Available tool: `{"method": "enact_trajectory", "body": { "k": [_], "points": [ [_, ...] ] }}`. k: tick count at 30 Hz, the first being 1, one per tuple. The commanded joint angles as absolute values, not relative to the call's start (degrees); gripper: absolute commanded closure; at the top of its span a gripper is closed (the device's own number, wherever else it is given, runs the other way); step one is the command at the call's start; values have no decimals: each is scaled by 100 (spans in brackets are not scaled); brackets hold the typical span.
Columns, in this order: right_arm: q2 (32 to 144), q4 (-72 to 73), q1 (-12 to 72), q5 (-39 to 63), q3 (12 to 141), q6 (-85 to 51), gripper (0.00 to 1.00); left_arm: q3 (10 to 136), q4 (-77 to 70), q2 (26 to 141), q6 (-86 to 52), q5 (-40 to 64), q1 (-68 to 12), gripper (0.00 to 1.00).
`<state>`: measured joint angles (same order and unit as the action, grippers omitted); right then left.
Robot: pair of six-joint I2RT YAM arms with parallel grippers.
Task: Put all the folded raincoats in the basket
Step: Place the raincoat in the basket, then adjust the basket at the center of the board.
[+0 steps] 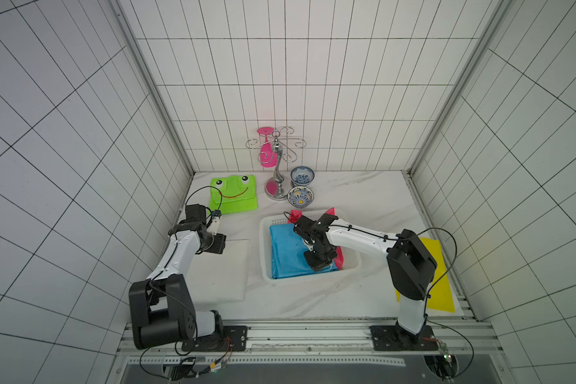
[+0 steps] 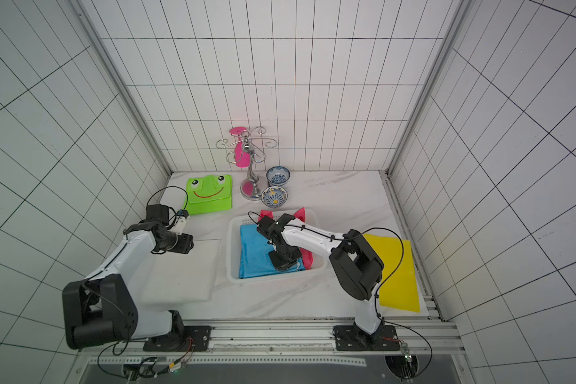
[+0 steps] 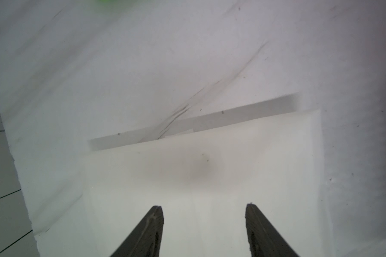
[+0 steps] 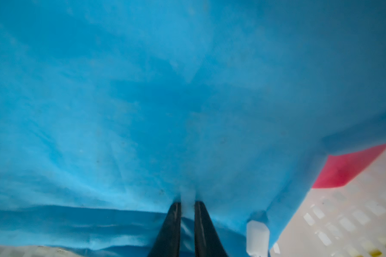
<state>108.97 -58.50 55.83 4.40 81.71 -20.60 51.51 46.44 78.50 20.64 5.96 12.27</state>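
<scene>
**Figure: Placement of the raincoat, seen in both top views and both wrist views.** The blue folded raincoat [image 1: 286, 252] [image 2: 256, 252] is shown lying inside the white perforated basket [image 1: 313, 277] [image 2: 273, 277], over a pink folded sheet [image 1: 339, 259] whose edge shows at the 3 o'clock side. The raincoat's long axis is taken to run roughly from 9 to 3 o'clock, parallel to the basket's longer walls.

The right gripper [image 1: 318, 266] is lowered onto the raincoat's 5 o'clock corner, so the bulk of the fabric lies toward 10 and 11 o'clock of the tool. The right arm enters across the rim from 3 to 4 o'clock. In the right wrist view, the right gripper [image 4: 187, 203] is seen with its jaws nearly together. A slim gap is left, and creases in the fabric converge on the tips. Whether the fabric is clamped or merely touched cannot be told.

The left gripper [image 1: 217, 246] [image 3: 204, 209] hangs at 9 o'clock, outside the basket, above a white folded cloth [image 1: 220, 272]. Its jaws are apart and nothing is held.

The right arm is the nearer one. Letting go and a lift back toward 4 o'clock is judged to be what remains.
</scene>
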Motion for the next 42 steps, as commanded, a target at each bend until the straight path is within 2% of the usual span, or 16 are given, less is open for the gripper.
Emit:
{"method": "enact_trajectory", "body": {
  "k": [1,7,10,12,16,18,20,21,29,33,42],
  "points": [
    [10814,-5641,5548,124,8411,-1792,77,5161,5011,7897,2355,435,1397,38],
    [9674,-5459,5587,-487,8317,-1619,68,5014,5078,7713,2672,346,1789,35],
    [9301,-5307,5716,64,8194,-1327,63,4891,5111,7630,2716,178,1941,33],
    [9410,-5546,5931,566,8443,-1038,62,4797,5172,7577,2715,-32,2088,29],
    [9568,-5287,6739,383,8480,12,54,4735,5202,7576,2824,-209,2625,27],
    [9729,-5253,6901,375,8517,387,52,4705,5242,7542,2882,-150,2786,26],
    [9966,-5428,6939,512,8681,725,45,4653,5224,7471,2932,-166,2873,23],
    [10070,-5541,6943,567,8762,847,44,4626,5221,7449,2952,-165,2894,23],
    [10671,-6010,6911,604,8980,1397,47,4520,5213,7451,3033,-119,2964,21],
    [10775,-5963,6623,491,9024,987,67,4515,5153,7417,2979,-160,2970,20],
    [10397,-5685,6147,477,8555,498,66,4725,5157,7413,2601,87,2966,16]
  ]
}}
